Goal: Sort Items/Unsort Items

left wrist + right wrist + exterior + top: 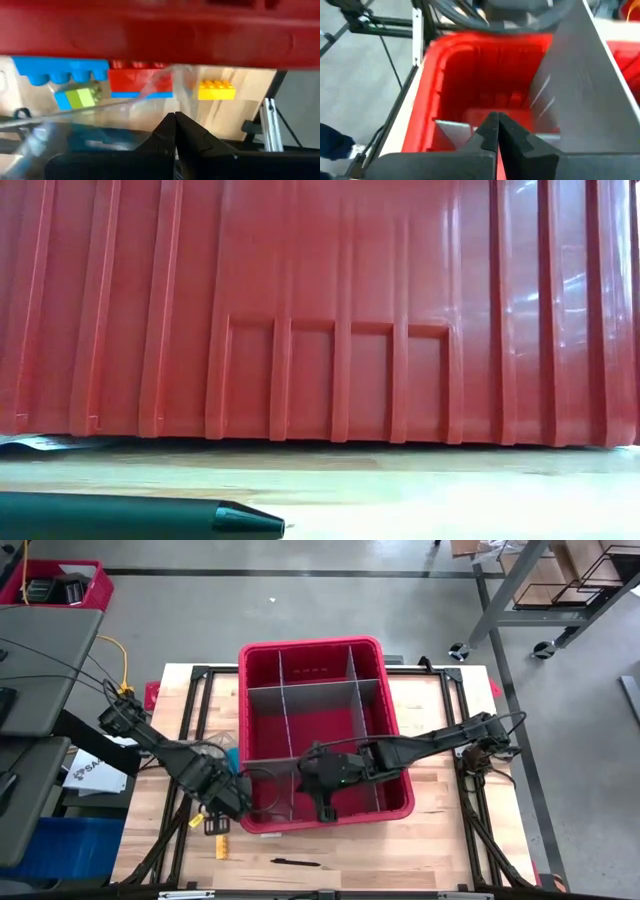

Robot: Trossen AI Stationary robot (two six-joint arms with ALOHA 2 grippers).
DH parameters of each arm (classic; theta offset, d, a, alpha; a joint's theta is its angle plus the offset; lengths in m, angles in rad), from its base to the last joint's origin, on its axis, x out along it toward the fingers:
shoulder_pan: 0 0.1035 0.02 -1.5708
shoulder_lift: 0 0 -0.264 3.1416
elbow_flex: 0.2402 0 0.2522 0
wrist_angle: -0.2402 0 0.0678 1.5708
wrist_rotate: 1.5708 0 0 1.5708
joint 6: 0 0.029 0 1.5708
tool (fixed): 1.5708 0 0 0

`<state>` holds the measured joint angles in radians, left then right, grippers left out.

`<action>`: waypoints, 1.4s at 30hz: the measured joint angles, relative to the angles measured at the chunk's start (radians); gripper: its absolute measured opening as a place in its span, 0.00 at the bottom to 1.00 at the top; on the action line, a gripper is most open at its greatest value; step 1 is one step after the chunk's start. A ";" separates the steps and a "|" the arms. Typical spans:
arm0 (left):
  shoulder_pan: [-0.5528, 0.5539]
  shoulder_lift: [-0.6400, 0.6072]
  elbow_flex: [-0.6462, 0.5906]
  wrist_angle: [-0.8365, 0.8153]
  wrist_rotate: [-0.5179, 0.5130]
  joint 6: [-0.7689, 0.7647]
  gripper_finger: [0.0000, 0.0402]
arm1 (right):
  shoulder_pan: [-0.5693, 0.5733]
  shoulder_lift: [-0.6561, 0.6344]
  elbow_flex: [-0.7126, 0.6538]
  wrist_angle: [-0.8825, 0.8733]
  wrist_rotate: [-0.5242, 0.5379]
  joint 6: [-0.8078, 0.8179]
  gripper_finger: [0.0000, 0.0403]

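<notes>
Two pincers are working at the red bin (312, 658) on the desk (440, 710); the left pincer (174, 121) is sitting fully closed and empty at the bin's near left corner, beside a blue block (60, 70), a red block (140, 81), a yellow block (216, 90) and a green block (82, 96); the right pincer (497, 127) is hanging closed and empty inside a near compartment; a dark pen (295, 862) is lying on the desk before the bin.
</notes>
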<state>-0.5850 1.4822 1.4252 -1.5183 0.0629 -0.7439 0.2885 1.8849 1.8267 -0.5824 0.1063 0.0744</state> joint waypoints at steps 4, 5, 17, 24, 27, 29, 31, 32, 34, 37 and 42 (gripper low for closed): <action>0.020 -0.001 0.001 0.025 -0.027 0.026 0.00 | 0.003 -0.028 0.004 0.025 0.014 -0.073 0.00; 0.026 -0.001 0.001 0.025 -0.034 0.035 0.00 | 0.004 -0.028 0.004 0.025 0.014 -0.077 0.00; 0.102 -0.002 0.000 0.135 -0.148 0.180 0.00 | 0.010 0.004 -0.012 -0.140 -0.060 0.001 0.00; 0.115 0.002 0.001 0.215 -0.178 0.188 0.00 | 0.026 0.049 -0.019 -0.180 0.010 0.039 0.00; 0.115 0.002 0.001 0.215 -0.181 0.151 0.00 | 0.045 0.047 -0.019 -0.256 0.074 0.017 0.00; 0.113 0.002 0.001 0.216 -0.183 0.146 0.00 | 0.055 0.047 -0.019 -0.296 0.136 0.017 0.00; 0.107 0.002 0.000 0.226 -0.188 0.157 0.00 | 0.067 0.047 -0.019 -0.310 0.194 0.043 0.00; 0.106 0.002 0.000 0.242 -0.194 0.171 0.00 | 0.070 0.049 -0.019 -0.302 0.211 0.057 0.00; 0.106 0.002 0.000 0.283 -0.207 0.196 0.00 | 0.071 0.051 -0.019 -0.272 0.234 0.087 0.00; 0.106 0.002 0.000 0.331 -0.221 0.252 0.00 | 0.077 0.060 -0.019 -0.224 0.248 0.105 0.00; 0.105 0.002 -0.001 0.360 -0.244 0.323 0.00 | 0.084 0.083 -0.017 -0.227 0.266 0.110 0.00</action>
<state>-0.4797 1.4837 1.4242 -1.1584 -0.1808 -0.4205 0.3727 1.9681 1.8093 -0.8099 0.3725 0.1847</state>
